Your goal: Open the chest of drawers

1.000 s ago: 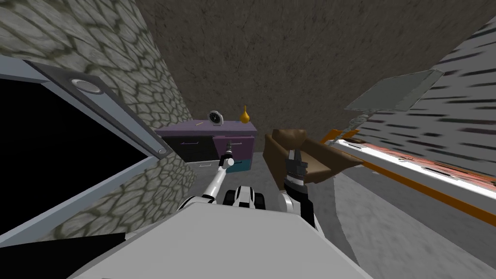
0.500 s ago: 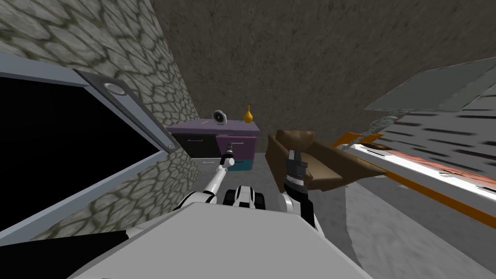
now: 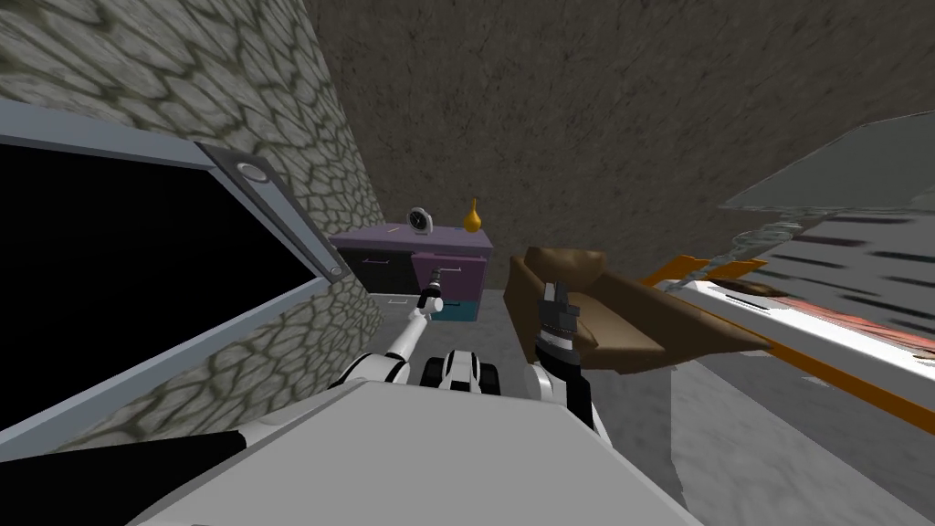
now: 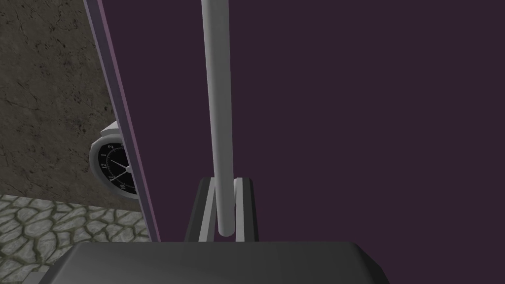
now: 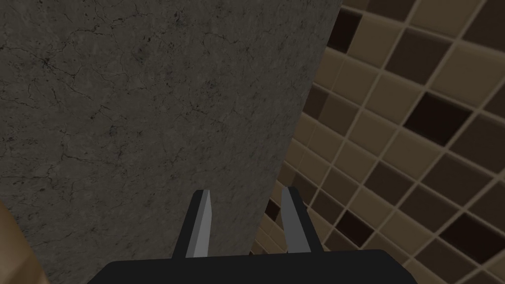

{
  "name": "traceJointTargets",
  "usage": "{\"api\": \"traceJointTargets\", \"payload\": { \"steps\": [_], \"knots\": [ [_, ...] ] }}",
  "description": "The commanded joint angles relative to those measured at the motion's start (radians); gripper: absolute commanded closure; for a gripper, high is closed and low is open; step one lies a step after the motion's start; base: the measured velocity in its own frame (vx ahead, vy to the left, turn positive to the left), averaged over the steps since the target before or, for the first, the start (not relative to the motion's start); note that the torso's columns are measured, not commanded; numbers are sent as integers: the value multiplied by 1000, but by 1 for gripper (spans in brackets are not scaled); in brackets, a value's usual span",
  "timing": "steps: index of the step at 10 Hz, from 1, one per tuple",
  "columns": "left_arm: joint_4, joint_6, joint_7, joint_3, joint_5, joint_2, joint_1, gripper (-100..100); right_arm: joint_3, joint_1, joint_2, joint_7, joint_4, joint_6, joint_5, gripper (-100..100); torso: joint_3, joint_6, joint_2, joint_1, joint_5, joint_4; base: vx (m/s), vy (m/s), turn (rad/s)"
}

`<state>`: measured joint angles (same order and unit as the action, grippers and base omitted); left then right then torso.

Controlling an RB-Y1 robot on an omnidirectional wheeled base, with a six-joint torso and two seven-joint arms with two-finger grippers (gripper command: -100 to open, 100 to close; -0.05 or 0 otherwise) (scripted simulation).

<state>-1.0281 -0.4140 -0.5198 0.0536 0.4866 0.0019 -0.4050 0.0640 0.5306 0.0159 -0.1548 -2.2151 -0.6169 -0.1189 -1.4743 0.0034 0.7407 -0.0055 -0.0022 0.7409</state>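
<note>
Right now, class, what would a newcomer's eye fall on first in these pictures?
The big black area inside a grey frame on the left stone wall draws the eye first. Next, the purple chest of drawers against the far wall, with a round clock and a yellow vase on top and a brown armchair to its right. The left end effector is shut on the chest's light grey bar handle.

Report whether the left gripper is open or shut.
Shut. The left gripper has its fingers pressed on both sides of the grey handle of the purple drawer front.
</note>
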Motion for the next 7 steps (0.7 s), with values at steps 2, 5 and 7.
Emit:
{"api": "traceJointTargets", "payload": {
  "steps": [2, 5, 7],
  "knots": [
    [65, -17, 103, -10, -81, 18, -44, 100, 0, 0, 0, 0, 0, 0, 0, 0, 0, 0, 0, -1, 0, 1, -9, -54, 155],
    [117, -28, 189, -14, -146, 31, -74, 100, 0, 0, 0, 0, 0, 0, 0, 0, 0, -1, 0, 0, 0, 0, -10, -57, 116],
    [165, -39, 244, -19, -190, 44, -105, 100, 0, 0, 0, 0, 0, 0, 0, 0, 0, 3, 0, 1, 1, 0, -7, -31, 90]
  ]
}}
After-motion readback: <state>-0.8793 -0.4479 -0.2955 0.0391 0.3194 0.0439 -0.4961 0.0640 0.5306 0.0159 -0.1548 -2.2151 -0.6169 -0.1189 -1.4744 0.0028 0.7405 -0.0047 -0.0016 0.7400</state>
